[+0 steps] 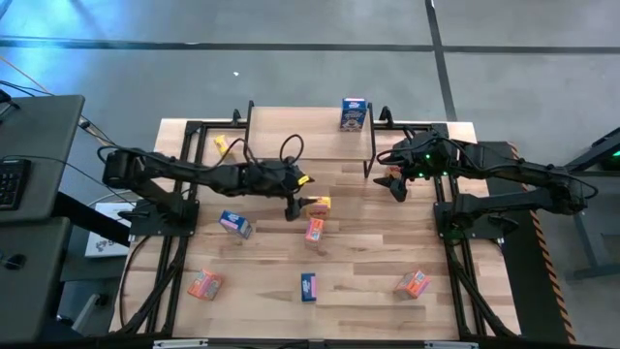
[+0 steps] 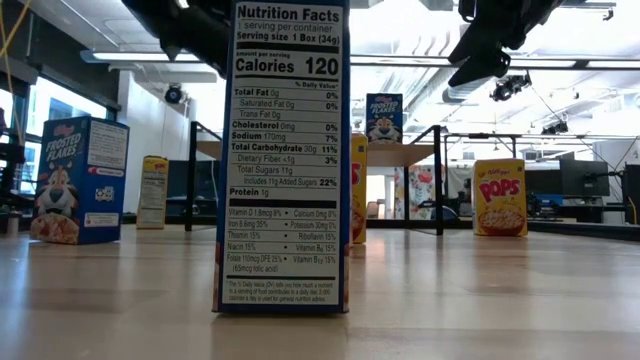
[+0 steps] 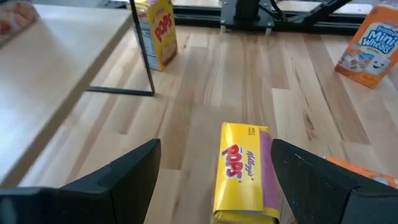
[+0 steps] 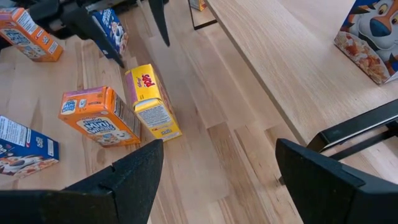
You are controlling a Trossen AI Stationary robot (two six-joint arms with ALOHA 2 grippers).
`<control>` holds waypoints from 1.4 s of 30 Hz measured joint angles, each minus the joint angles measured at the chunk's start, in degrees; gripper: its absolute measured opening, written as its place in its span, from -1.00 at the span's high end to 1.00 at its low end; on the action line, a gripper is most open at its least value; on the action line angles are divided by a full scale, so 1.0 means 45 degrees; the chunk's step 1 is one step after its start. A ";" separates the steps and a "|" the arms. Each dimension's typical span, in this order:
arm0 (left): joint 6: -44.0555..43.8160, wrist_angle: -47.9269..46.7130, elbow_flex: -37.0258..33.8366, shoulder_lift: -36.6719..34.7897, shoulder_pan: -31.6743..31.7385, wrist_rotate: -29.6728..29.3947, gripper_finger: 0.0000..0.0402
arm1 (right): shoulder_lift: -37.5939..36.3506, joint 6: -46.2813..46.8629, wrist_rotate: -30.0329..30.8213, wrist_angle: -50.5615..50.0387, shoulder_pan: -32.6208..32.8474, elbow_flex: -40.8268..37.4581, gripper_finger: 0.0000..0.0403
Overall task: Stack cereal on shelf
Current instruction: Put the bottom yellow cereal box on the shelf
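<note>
My left gripper [image 1: 293, 207] [image 3: 216, 144] is open above a yellow Pops box [image 3: 242, 174] [image 1: 321, 203] that stands upright on the table; its fingers stand to either side of the box without touching. My right gripper [image 1: 395, 184] [image 4: 219, 144] is open and empty, hovering beside the shelf's right end. The shelf [image 1: 310, 136] [image 4: 280, 62] has a light wooden top on black legs, and one blue box [image 1: 354, 113] [image 4: 370, 43] stands upright on it. An orange box [image 1: 315, 229] [image 4: 99, 115] lies beside the yellow one.
On the table are a blue box [image 1: 235, 224], an orange box [image 1: 205, 284], a blue box [image 1: 308, 287] that stands close before the low camera [image 2: 283, 150], an orange box [image 1: 412, 284], and a yellow box [image 1: 222, 145] [image 3: 158, 31] upright by the shelf's left leg.
</note>
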 joint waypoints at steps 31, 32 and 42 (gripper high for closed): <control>-0.0661 -0.0893 -0.0003 0.0636 -0.0219 0.0811 -0.47 | 0.0000 0.0002 0.0000 0.0000 0.0001 0.0000 -0.50; -0.0656 -0.0911 -0.0003 0.0636 -0.0219 0.0809 -0.47 | 0.0000 0.0002 0.0000 0.0000 0.0001 0.0000 -0.50; -0.0423 -0.0928 -0.0005 0.0636 -0.0199 0.0808 -0.47 | 0.0000 0.0005 0.0000 0.0000 -0.0003 0.0000 -0.50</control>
